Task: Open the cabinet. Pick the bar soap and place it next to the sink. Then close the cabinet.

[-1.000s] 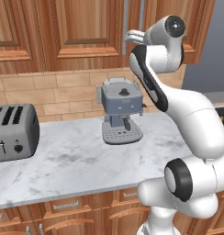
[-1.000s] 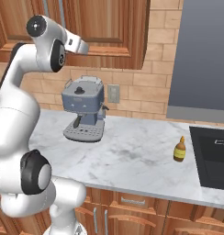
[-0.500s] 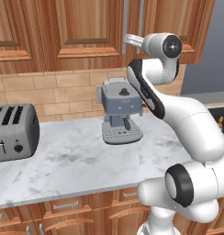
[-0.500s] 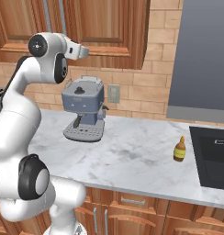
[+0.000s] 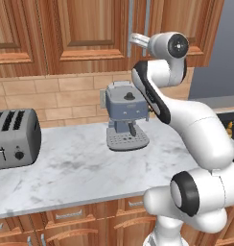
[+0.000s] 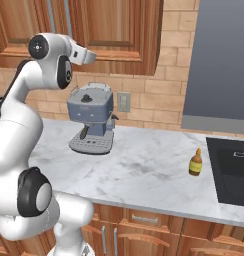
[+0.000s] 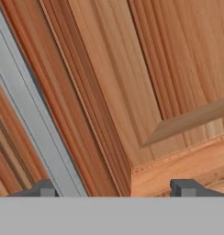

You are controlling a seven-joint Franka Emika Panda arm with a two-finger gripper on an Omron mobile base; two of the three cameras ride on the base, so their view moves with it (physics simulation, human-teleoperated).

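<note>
The cabinet (image 5: 90,29) (image 6: 119,25) is a reddish-brown wall unit above the counter, and both its doors are shut. My gripper (image 5: 133,37) (image 6: 91,54) is raised to the lower part of the doors, pointing at them. Up close, the gripper (image 7: 114,188) is open. The long silver handle (image 7: 31,105) runs slantwise just inside the left fingertip (image 7: 42,188), and the raised door panel (image 7: 132,69) lies beyond. The bar soap is hidden. The dark sink (image 6: 234,170) is sunk into the marble at the far right.
A blue-grey coffee machine (image 5: 126,115) (image 6: 91,117) stands on the counter right under my hand. A silver toaster (image 5: 13,139) sits at the left. A small amber bottle (image 6: 195,162) stands just left of the sink. A tall grey panel (image 6: 219,60) rises behind it.
The wrist has dropped a little and the hand has edged closer to the cabinet doors. The doors are still shut and nothing on the counter has moved.
</note>
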